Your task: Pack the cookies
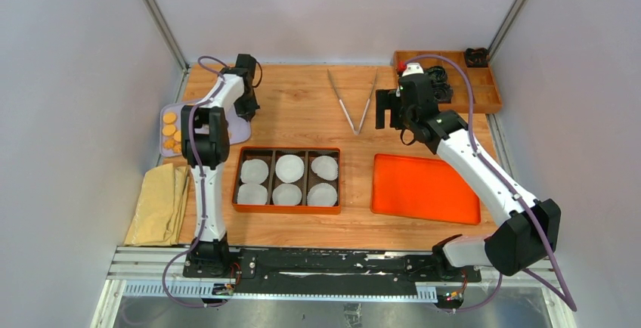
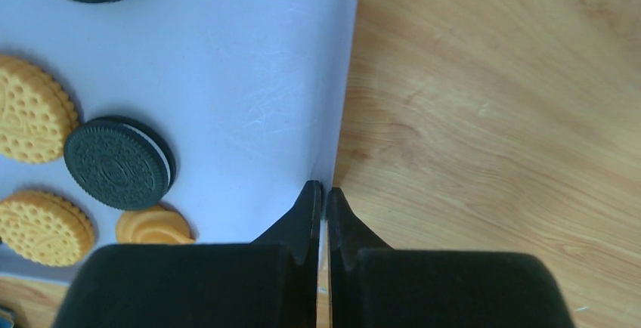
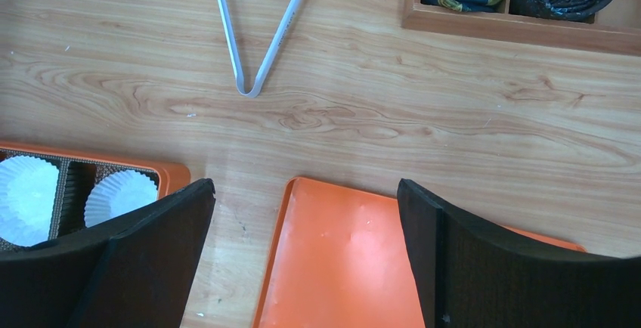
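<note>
The cookies lie on a pale lavender plate [image 1: 236,128] at the back left: golden ones [image 1: 169,118] in the top view. In the left wrist view the plate [image 2: 249,78] holds golden cookies [image 2: 30,120] and black cookies [image 2: 117,163]. My left gripper [image 1: 248,110] [image 2: 325,192] is shut at the plate's right rim, with the rim in the thin slit between the tips. My right gripper [image 1: 393,109] [image 3: 306,192] is open and empty, above the left end of a flat orange tray [image 3: 340,260].
An orange compartment box [image 1: 287,208] with several white paper liners [image 1: 289,168] stands at the centre. The flat orange tray [image 1: 425,188] lies to its right. Metal tongs [image 1: 354,101] lie behind. A wooden box [image 1: 484,101] is at the back right and a yellow cloth [image 1: 160,203] at the left.
</note>
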`<state>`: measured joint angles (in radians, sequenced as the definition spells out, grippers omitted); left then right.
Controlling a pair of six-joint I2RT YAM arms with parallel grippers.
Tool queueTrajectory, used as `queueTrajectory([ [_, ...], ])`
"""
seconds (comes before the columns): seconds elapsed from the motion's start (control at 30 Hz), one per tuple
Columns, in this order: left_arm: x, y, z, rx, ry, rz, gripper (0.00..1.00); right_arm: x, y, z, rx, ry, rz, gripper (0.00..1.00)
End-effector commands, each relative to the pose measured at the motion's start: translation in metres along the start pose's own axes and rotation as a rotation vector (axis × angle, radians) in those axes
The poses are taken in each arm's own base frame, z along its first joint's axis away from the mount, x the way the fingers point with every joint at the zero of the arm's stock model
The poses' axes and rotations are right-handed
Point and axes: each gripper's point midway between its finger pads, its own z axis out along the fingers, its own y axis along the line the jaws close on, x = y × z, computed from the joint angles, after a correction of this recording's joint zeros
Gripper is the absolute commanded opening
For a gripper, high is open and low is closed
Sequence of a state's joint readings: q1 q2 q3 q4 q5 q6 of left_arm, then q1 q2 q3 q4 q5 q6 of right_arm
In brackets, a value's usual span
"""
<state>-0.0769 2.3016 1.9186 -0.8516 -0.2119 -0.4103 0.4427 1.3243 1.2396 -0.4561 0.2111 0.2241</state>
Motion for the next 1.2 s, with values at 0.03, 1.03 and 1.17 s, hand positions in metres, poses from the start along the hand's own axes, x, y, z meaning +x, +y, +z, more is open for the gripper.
queueTrajectory([
  [0.03, 0.019, -0.066, -0.002, 0.167, 0.048, 0.083, 0.00, 0.000, -0.005, 0.000, 0.017, -0.013, 0.034, 0.96],
  [1.03, 0.025, -0.272, -0.068, 0.690, -0.064, 0.223, 0.00, 0.050, -0.021, 0.010, 0.091, 0.086, 0.022, 0.97],
  [1.17, 0.027, -0.276, -0.078, 0.733, -0.072, 0.221, 0.05, 0.054, -0.022, 0.012, 0.095, 0.096, 0.018, 0.97],
])
